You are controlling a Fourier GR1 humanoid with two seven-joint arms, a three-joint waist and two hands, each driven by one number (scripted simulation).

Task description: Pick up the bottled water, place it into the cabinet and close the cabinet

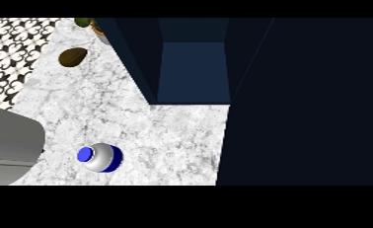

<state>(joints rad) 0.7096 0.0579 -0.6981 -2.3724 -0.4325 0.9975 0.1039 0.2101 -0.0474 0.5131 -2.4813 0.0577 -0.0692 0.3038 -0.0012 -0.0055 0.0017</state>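
Bottled water upright on the marble counter, cabinet standing open.
From your left: a grey forearm (16,143) enters, neither hand visible; the bottled water (100,157) stands near it; a brown object (73,57) lies farther back; the dark cabinet (193,69) sits right.

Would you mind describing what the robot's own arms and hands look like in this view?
Only one part shows: a plain grey, smooth, rounded forearm at the left edge, beside the bottle. It bears no visible cables or markings. Neither hand is in view.
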